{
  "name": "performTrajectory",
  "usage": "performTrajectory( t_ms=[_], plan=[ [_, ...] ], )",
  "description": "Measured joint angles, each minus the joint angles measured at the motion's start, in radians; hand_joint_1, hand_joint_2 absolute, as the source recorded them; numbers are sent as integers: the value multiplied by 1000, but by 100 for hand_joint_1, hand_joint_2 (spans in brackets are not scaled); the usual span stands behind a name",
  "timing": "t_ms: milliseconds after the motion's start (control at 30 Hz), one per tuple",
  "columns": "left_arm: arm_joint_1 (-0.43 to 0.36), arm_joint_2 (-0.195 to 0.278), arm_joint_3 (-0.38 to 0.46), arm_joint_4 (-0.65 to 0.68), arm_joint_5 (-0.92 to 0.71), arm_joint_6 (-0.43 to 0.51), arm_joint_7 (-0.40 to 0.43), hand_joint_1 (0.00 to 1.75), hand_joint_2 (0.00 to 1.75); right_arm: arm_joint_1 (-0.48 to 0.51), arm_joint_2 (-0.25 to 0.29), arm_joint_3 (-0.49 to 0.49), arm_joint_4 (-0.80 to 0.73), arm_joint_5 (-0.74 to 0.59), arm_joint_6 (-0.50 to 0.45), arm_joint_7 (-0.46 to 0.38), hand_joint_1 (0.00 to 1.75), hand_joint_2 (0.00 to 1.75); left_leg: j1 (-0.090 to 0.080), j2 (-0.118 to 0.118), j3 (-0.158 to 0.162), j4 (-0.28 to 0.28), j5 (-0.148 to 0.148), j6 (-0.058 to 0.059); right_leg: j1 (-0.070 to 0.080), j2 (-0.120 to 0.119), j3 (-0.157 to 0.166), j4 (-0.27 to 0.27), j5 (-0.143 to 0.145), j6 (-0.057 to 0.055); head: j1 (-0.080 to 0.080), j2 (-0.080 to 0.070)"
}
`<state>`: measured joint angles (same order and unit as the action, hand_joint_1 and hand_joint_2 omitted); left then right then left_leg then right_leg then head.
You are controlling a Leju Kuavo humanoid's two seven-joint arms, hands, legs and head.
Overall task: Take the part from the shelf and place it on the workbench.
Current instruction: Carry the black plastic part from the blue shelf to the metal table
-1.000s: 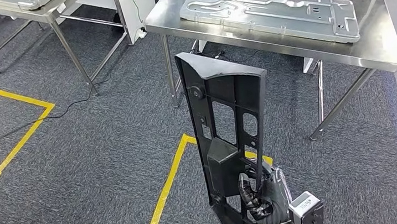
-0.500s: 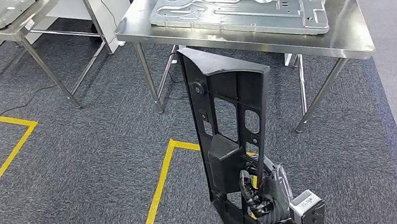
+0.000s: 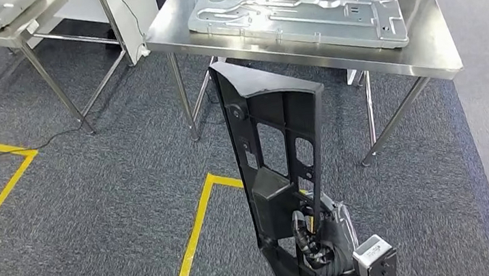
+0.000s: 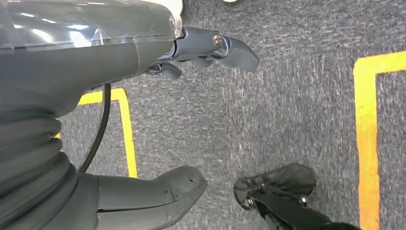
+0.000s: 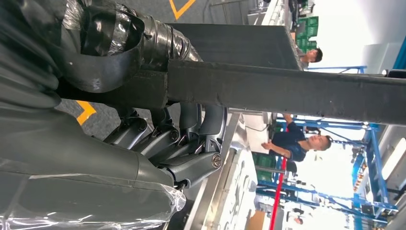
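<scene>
From the head view, the right robot hand (image 3: 317, 233) is gripping a long black plastic part (image 3: 276, 169) near its lower end, holding it upright and slightly tilted in the air above the grey carpet (image 3: 97, 194), its top edge reaching toward the front edge of a stainless-steel bench (image 3: 435, 49). A large stamped metal panel (image 3: 297, 12) is lying flat on that bench, and a second steel bench (image 3: 4, 29) carrying another metal sheet is standing off to the left. Yellow floor tape (image 3: 197, 232) is marking a box on the carpet beneath the part. The right wrist view is showing what the head view cannot: the dark fingers (image 5: 191, 139) are curling around one flat edge of the part (image 5: 287, 91) while the tape-wrapped thumb (image 5: 110, 48) is pressing on the opposite side, so the grip is clamped firmly on it; two people in dark shirts are also standing in the background there. In the left wrist view, the left robot hand (image 4: 158, 115) is hanging over the carpet with its thumb (image 4: 158, 189) and fingers (image 4: 225, 48) spread apart, holding nothing.
</scene>
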<state>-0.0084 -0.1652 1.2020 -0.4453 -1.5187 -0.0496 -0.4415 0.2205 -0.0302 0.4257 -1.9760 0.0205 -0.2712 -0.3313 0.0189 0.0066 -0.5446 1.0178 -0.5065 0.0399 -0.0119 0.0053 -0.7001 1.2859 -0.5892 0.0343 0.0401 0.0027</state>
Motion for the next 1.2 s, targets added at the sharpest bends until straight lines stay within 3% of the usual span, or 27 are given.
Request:
performTrajectory(
  t_ms=[67,133,200,300,367,433,467,500,533,600,633,767,833,933,967,1000,1033,1100,1167,1200],
  plan=[
    [1,0,0,1,0,0,1,0,175,-1,0,0,0,0,0,0,175,175,0,-1,13,-1,-10,-5,-2,-3,45,-114,80,-4,0,0],
    [-1,0,0,4,0,0,2,0,175,-2,0,0,0,2,0,0,175,175,-2,-1,22,-1,-19,-14,3,-7,94,-223,120,-13,0,0],
    [-4,0,0,5,0,0,2,0,175,-3,0,0,0,3,0,1,175,175,-4,1,26,-6,-25,-25,9,-7,107,-249,113,-23,0,0],
    [-7,1,1,7,0,0,2,0,175,-3,0,0,0,3,0,1,175,175,-3,3,33,3,-40,-41,4,-3,123,-265,109,-42,-1,0],
    [-8,3,1,8,0,-1,3,0,175,-5,0,0,0,3,0,1,175,175,-1,2,-10,95,-85,-45,2,-4,140,-275,103,-55,-1,0],
    [-7,4,1,9,0,-1,3,0,175,-7,0,1,0,5,0,2,175,175,-1,1,-92,232,-132,-47,6,-5,151,-275,91,-63,-1,0],
    [-5,5,2,9,0,-2,3,0,175,-7,0,1,0,6,1,3,175,175,-1,1,-123,274,-134,-46,9,-3,158,-274,85,-65,-1,0],
    [-3,6,2,9,-1,-2,4,0,175,-7,0,1,0,7,0,4,175,175,-2,1,-135,274,-113,-44,11,-1,167,-274,78,-65,-1,0],
    [-2,7,3,9,-1,-2,4,0,175,-7,0,1,0,9,0,5,175,175,-3,1,-128,236,-72,-40,13,1,179,-273,70,-64,-1,0],
    [-1,10,5,9,-1,-2,4,0,175,-7,0,1,0,14,0,7,175,175,-8,0,-84,110,12,-27,18,2,202,-273,51,-60,-1,0],
    [-2,11,7,9,-1,-3,5,0,175,-9,0,1,0,18,0,9,175,175,-11,0,-62,61,30,-21,20,3,209,-273,43,-56,-1,0],
    [0,14,13,12,-1,-4,7,0,175,-11,0,1,0,41,-7,17,175,175,-15,-2,-30,7,23,-6,18,2,220,-270,38,-37,0,0],
    [0,15,14,14,-1,-4,6,0,175,-13,0,1,-1,59,-15,21,175,175,-9,-3,-7,-11,20,3,15,1,202,-224,27,-27,0,0],
    [-2,16,17,15,-2,-4,6,0,175,-14,0,0,-3,96,-33,34,175,175,-7,-3,16,-21,8,9,5,0,91,-60,-34,-9,0,0],
    [-1,16,18,15,-2,-4,6,0,175,-13,0,0,-3,113,-42,41,175,175,-6,-3,23,-21,1,8,1,0,55,-21,-42,-4,0,0],
    [1,17,19,16,-2,-4,7,0,175,-12,0,-1,-3,132,-50,49,175,175,-6,-3,32,-21,-7,6,-3,0,32,-11,-31,-1,0,0],
    [3,17,20,16,-2,-5,7,0,175,-11,0,-2,-3,150,-58,57,175,175,-5,-3,45,-21,-16,4,-7,-1,28,-35,2,1,0,0],
    [6,17,21,17,-3,-6,7,0,175,-12,0,-5,-3,187,-71,75,175,175,-2,-3,71,-21,-36,-4,-10,-5,54,-146,97,2,0,0],
    [3,18,24,18,-5,-8,7,0,175,-12,0,-15,-6,232,-82,100,175,175,-1,-4,84,-21,-51,-17,-4,-11,71,-226,135,-7,2,0],
    [2,19,25,18,-6,-9,7,0,175,-12,1,-22,-10,262,-90,115,175,175,-1,-3,89,-20,-56,-24,0,-12,71,-235,130,-16,3,0]
  ],
)
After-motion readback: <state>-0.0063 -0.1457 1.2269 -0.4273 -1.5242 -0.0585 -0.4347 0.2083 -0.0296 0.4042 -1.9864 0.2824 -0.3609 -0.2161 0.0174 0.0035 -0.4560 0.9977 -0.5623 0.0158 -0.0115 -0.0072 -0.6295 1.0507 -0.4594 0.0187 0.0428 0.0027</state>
